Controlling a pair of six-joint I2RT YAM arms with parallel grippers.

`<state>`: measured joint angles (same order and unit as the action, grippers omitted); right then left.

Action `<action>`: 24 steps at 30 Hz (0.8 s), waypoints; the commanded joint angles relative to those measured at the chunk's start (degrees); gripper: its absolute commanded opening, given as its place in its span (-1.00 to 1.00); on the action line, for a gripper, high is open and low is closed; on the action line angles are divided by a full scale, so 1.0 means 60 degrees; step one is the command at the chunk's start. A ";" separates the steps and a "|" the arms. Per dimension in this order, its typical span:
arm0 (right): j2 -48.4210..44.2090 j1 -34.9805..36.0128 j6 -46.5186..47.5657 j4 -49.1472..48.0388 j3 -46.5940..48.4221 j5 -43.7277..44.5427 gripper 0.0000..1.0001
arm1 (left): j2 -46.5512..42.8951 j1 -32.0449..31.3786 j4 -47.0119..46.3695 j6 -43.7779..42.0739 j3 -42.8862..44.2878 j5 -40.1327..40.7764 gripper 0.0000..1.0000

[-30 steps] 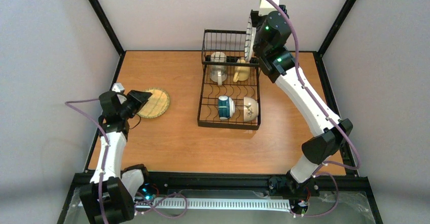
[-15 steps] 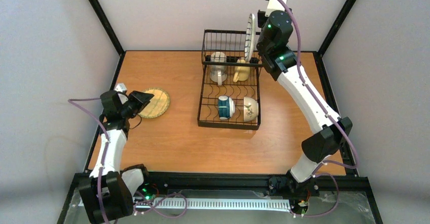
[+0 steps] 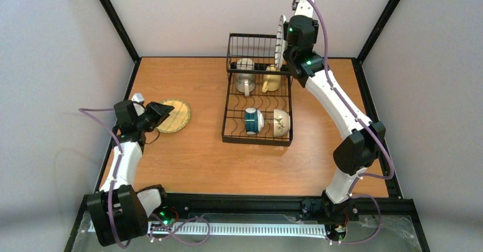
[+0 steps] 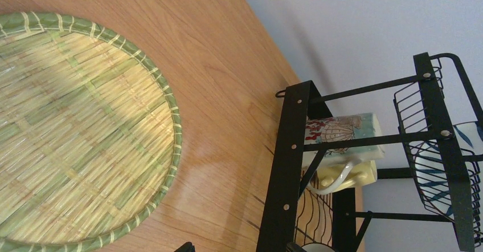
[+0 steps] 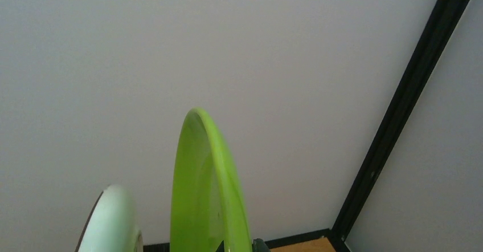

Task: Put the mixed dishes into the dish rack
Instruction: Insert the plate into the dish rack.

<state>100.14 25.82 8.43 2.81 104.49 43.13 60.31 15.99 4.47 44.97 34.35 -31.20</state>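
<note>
The black wire dish rack (image 3: 229, 101) holds a cream mug (image 3: 245, 75), a yellow mug (image 3: 271, 80), a teal-and-white cup (image 3: 253, 121) and a cream bowl (image 3: 281, 122). A striped plate (image 3: 281, 35) stands on edge at the rack's back right corner. High beside it, my right gripper (image 5: 239, 247) is shut on the rim of an upright lime-green plate (image 5: 205, 189); the arm hides this plate in the top view. The tan woven plate (image 3: 177, 115) lies flat at the left. My left gripper (image 3: 160, 113) hovers open at its near edge, with nothing between the fingers.
Black frame posts (image 3: 114, 18) rise at the table's back corners, and grey walls close in on both sides. In the left wrist view the rack's frame (image 4: 287, 166) stands just right of the tan plate (image 4: 74, 132), with bare wood between them.
My right arm has shifted, its elbow drawn in and the wrist with the lime-green plate now a little lower and closer beside the striped plate. The left arm has barely moved.
</note>
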 commanded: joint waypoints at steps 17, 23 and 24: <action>0.0491 -0.0177 -0.1134 0.0237 -0.0886 0.0355 -0.96 | 0.0436 -0.0028 -0.0291 -0.0161 0.0382 -0.0552 0.81; 0.0493 -0.0181 -0.0942 -0.0101 -0.1294 0.0376 -0.96 | 0.0465 -0.0028 -0.0483 -0.0070 0.0305 -0.0686 0.81; 0.0469 -0.0174 -0.0918 -0.0160 -0.1352 0.0392 -0.96 | 0.0482 -0.0028 -0.0505 -0.0056 0.0299 -0.0696 0.81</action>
<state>102.39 25.30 2.72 3.42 98.26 43.99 62.50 15.99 3.20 44.73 35.14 -34.00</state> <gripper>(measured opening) 0.122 0.905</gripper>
